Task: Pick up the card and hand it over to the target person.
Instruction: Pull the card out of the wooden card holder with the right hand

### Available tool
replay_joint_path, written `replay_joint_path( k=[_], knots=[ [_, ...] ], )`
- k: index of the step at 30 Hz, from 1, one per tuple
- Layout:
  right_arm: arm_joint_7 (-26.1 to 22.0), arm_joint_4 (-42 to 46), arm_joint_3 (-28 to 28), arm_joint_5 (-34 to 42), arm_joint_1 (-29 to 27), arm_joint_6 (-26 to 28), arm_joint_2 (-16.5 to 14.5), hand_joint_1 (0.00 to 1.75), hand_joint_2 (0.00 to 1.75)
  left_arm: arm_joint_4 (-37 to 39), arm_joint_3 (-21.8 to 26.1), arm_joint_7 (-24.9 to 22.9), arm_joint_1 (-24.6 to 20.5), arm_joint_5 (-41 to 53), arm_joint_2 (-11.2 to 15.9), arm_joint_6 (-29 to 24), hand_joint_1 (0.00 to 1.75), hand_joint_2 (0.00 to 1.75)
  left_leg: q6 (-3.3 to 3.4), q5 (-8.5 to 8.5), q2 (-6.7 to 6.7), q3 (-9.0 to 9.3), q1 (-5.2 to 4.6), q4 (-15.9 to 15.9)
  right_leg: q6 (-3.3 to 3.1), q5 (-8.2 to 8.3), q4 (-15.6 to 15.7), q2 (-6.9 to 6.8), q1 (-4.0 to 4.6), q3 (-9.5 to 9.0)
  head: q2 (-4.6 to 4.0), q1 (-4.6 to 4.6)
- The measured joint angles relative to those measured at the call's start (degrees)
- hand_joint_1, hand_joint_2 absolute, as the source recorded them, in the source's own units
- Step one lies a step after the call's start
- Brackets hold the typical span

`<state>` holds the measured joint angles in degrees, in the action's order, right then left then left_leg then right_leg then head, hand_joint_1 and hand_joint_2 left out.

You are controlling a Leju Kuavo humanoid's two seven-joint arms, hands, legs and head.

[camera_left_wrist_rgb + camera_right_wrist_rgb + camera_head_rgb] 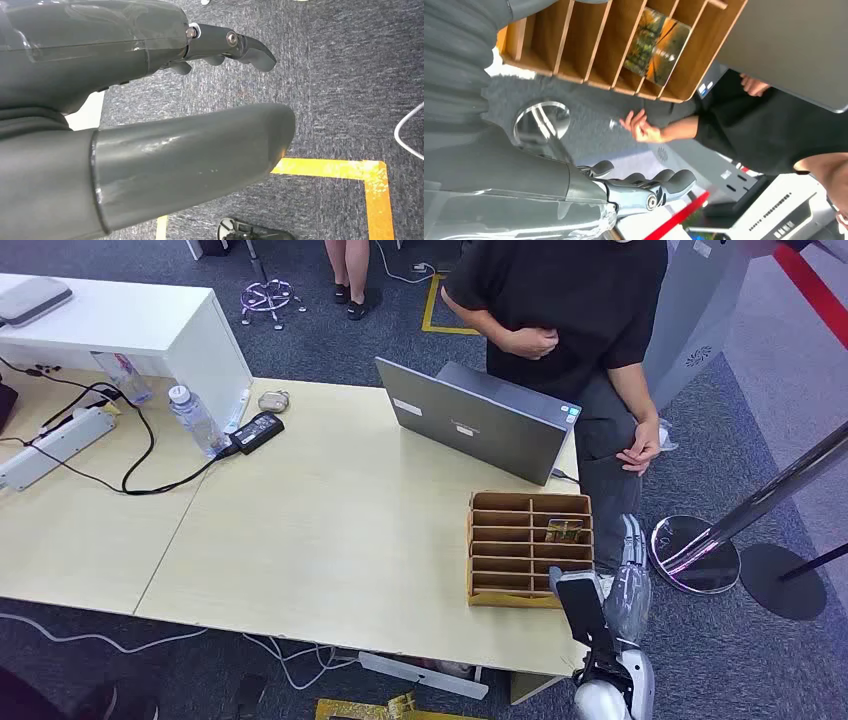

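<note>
One card [563, 531] upright in a right-hand slot of wooden organizer [500, 550] on table [330, 530], behind laptop [470, 420]. Right hand [628, 575] just beside organizer's right edge, fingers apart, holding nothing. Left hand [150, 100] over carpet, empty, fingers loosely extended. Person [570, 310] standing beyond table.

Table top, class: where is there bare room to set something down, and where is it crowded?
Free: the wide patch of the table bordered by the laptop, the wooden card rack and the seam on the left. Crowded: the far left corner, with the power strip, cables, water bottle and power adapter.
</note>
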<state>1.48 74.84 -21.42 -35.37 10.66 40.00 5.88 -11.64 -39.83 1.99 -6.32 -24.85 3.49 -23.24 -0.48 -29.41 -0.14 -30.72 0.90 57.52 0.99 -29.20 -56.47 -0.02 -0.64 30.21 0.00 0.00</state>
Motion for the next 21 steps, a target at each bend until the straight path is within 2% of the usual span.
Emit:
replay_joint_path(
  k=[3,10,18,21],
  knots=[
    [1.4,0.7,-0.2,-1.6,0.8,0.0,1.1,0.00,1.75,0.0,-0.2,0.0,0.0,0.1,0.0,0.0,0.00,0.00,0.01,0.00,0.01,0.00,-0.01,0.0,0.00,0.01,0.0,0.01,-0.01,0.01,0.00,0.00],
    [7.6,1.8,-5.7,-6.0,5.9,-0.3,6.0,0.00,1.75,0.0,-1.1,-0.1,-0.1,0.3,0.2,0.4,0.00,0.00,0.01,-0.01,0.09,-0.03,-0.03,0.1,0.00,0.02,0.0,0.09,-0.03,0.07,0.00,0.00],
    [8.7,0.7,-7.4,-5.6,8.4,-2.1,6.8,0.00,1.75,0.0,-1.6,0.0,-0.1,0.5,0.3,0.6,0.00,0.00,-0.01,-0.02,0.08,0.02,-0.01,0.0,-0.01,0.01,0.0,0.08,-0.01,0.00,0.00,0.00],
    [8.8,0.0,-8.3,-4.9,9.4,-3.2,6.6,0.05,1.75,0.0,-1.7,0.0,-0.1,0.5,0.4,0.9,0.00,0.00,0.02,0.01,0.11,0.09,-0.01,0.0,-0.03,0.05,0.0,0.10,0.00,-0.07,0.00,0.00]
  ],
)
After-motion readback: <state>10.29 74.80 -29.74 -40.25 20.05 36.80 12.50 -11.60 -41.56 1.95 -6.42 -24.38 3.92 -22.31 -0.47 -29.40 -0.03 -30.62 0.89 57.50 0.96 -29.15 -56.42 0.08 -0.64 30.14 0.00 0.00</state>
